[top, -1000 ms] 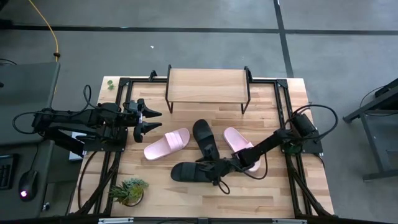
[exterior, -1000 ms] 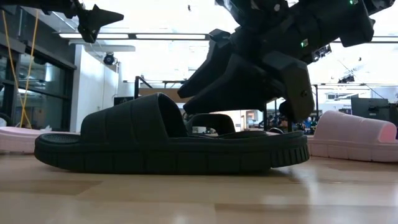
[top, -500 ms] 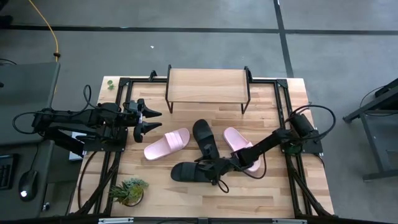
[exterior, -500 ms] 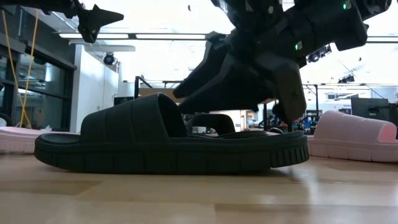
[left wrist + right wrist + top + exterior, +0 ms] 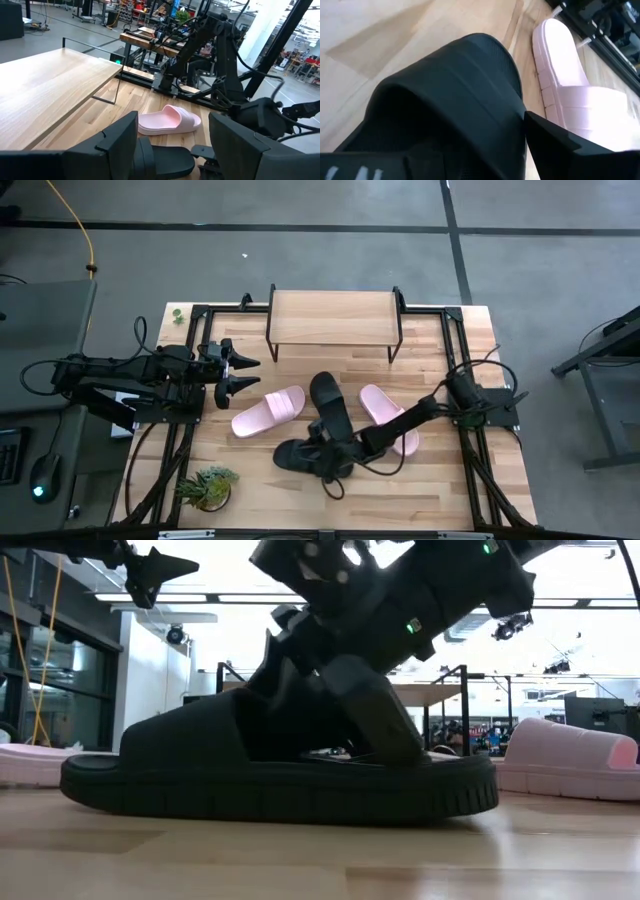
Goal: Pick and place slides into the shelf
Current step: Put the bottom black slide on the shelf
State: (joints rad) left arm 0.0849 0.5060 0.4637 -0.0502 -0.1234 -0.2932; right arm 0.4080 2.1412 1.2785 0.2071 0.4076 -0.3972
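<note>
Two black and two pink slides lie sole-down on the table. My right gripper (image 5: 328, 456) is open, slanting down from the right over the nearest black slide (image 5: 300, 456). Its fingers (image 5: 385, 725) stand at the strap's (image 5: 455, 80) heel-side opening, just over the footbed. The second black slide (image 5: 330, 405) lies between a pink slide (image 5: 268, 412) and another pink slide (image 5: 385, 415), which is partly under my right arm. The shelf (image 5: 333, 318) stands at the far edge on its thin black legs. My left gripper (image 5: 243, 375) waits open and level at the table's left. My right gripper has its open fingers low around the near black slide's strap (image 5: 485, 65), one finger (image 5: 555, 145) beside the strap's outer side. The gripper's own body hides the fingertips, so I cannot tell whether they touch the strap or the footbed. The slide lies flat on the table.
A small potted plant (image 5: 205, 485) sits at the near left corner. Black frame rails (image 5: 455, 370) run along both sides of the table. Bare wood lies between the slides and the shelf.
My right gripper has gone toward the table's left along the near black slide, from over its heel to its strap, and has sunk a little, tipping further down. Its fingers have stayed open.
</note>
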